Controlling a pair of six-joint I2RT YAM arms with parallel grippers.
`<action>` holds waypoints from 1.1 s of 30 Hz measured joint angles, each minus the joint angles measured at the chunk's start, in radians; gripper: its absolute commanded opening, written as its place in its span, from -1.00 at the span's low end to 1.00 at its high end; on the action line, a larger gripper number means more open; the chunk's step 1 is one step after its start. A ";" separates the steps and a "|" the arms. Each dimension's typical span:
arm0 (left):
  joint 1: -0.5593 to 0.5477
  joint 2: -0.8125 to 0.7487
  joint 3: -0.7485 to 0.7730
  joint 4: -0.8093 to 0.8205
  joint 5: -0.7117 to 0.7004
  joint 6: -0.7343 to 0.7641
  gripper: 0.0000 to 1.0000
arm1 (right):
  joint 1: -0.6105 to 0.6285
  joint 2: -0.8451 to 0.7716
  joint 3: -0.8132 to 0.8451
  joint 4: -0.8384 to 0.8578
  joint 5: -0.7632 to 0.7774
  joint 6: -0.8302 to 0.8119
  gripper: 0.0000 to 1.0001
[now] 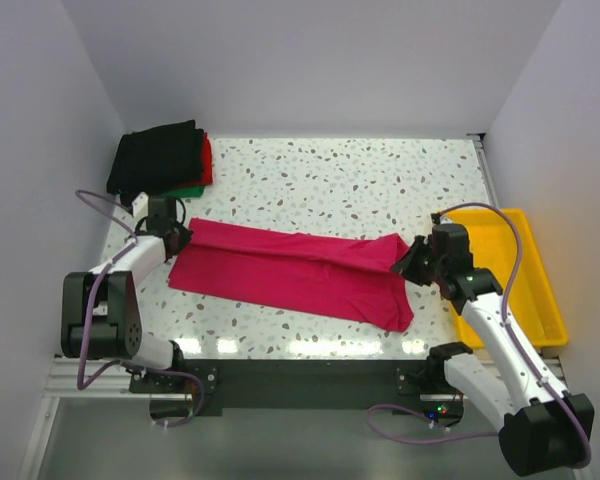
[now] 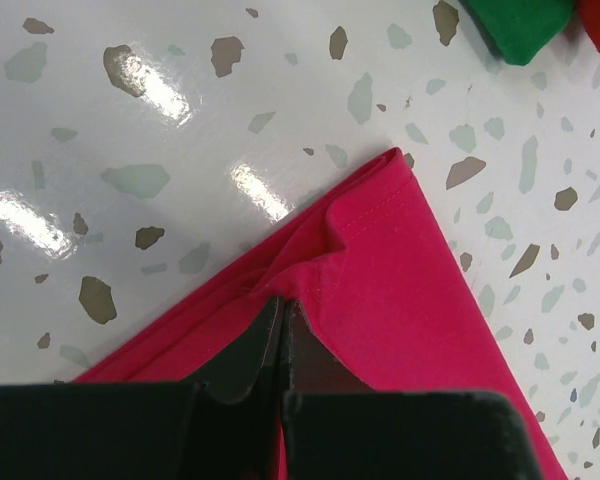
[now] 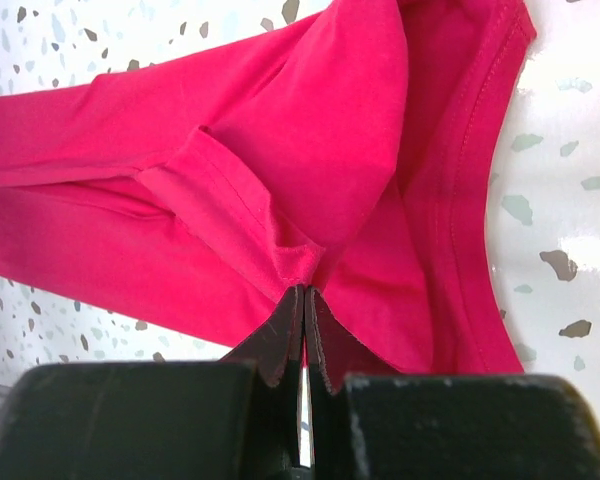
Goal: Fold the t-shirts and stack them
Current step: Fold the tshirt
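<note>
A magenta-pink t-shirt (image 1: pixel 295 270) lies stretched in a long band across the table's middle. My left gripper (image 1: pixel 178 236) is shut on its left end; in the left wrist view the gripper (image 2: pixel 283 302) pinches a fold of the pink t-shirt (image 2: pixel 400 270) near a corner. My right gripper (image 1: pixel 408 262) is shut on the shirt's right end; in the right wrist view the gripper (image 3: pixel 305 290) pinches a bunched fold of the pink t-shirt (image 3: pixel 280 130). A stack of folded t-shirts (image 1: pixel 160 158), black on top with red and green below, sits at the far left corner.
A yellow plastic tray (image 1: pixel 525 275) stands at the table's right edge, beside my right arm. White walls close in the table at the back and sides. The green shirt's edge (image 2: pixel 520 25) shows in the left wrist view.
</note>
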 measured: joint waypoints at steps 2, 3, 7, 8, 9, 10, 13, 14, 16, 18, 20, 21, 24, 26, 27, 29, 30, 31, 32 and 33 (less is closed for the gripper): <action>0.000 -0.011 -0.006 0.000 -0.003 0.000 -1.00 | 0.002 -0.009 -0.002 -0.011 0.000 0.002 -1.00; 0.000 -0.017 -0.008 0.001 -0.004 0.000 -1.00 | 0.002 -0.015 -0.002 -0.015 0.000 0.003 -1.00; 0.000 -0.030 -0.008 0.003 -0.005 0.000 -1.00 | 0.002 -0.037 -0.002 -0.029 -0.003 0.004 -1.00; 0.000 -0.031 -0.009 0.003 -0.005 0.000 -1.00 | 0.002 -0.040 -0.002 -0.032 -0.003 0.004 -1.00; 0.000 -0.032 -0.013 0.010 -0.005 0.000 -1.00 | 0.002 -0.043 -0.003 -0.034 -0.003 0.004 -1.00; 0.001 -0.033 -0.019 0.016 -0.005 0.000 -1.00 | 0.003 -0.048 -0.005 -0.035 -0.003 0.004 -1.00; 0.003 -0.034 -0.041 0.026 -0.004 0.000 -1.00 | 0.006 -0.058 -0.017 -0.038 -0.008 0.007 -1.00; 0.005 -0.034 -0.049 0.029 -0.004 0.000 -1.00 | 0.008 -0.059 -0.022 -0.037 -0.011 0.010 -1.00; 0.010 -0.035 -0.064 0.034 -0.004 0.000 -1.00 | 0.013 -0.061 -0.032 -0.037 -0.016 0.014 -1.00; 0.014 -0.035 -0.077 0.040 -0.003 0.000 -1.00 | 0.019 -0.061 -0.046 -0.037 -0.018 0.020 -1.00; 0.018 -0.035 -0.087 0.047 -0.003 0.000 -1.00 | 0.030 -0.061 -0.055 -0.037 -0.018 0.026 -1.00; 0.020 -0.035 -0.090 0.050 -0.002 0.000 -1.00 | 0.039 -0.061 -0.057 -0.037 -0.018 0.030 -1.00; 0.023 -0.035 -0.094 0.058 0.000 0.000 -1.00 | 0.076 -0.061 -0.059 -0.036 -0.016 0.042 -1.00; 0.025 -0.035 -0.096 0.064 0.002 0.000 -1.00 | 0.101 -0.061 -0.059 -0.035 -0.010 0.050 -1.00; 0.026 -0.035 -0.097 0.067 0.003 0.000 -0.98 | 0.118 -0.060 -0.059 -0.035 -0.006 0.056 -1.00; 0.026 -0.035 -0.098 0.074 0.005 0.000 -0.92 | 0.147 -0.058 -0.060 -0.035 0.009 0.065 -1.00; 0.026 -0.035 -0.099 0.077 0.006 0.000 -0.89 | 0.158 -0.058 -0.061 -0.033 0.013 0.071 -1.00; 0.026 -0.035 -0.099 0.077 0.006 0.000 -0.87 | 0.166 -0.058 -0.062 -0.034 0.018 0.073 -1.00; 0.026 -0.035 -0.100 0.079 0.007 0.000 -0.84 | 0.174 -0.058 -0.064 -0.032 0.022 0.076 -0.99; 0.026 -0.035 -0.101 0.081 0.008 0.000 -0.82 | 0.180 -0.058 -0.067 -0.032 0.030 0.079 -0.94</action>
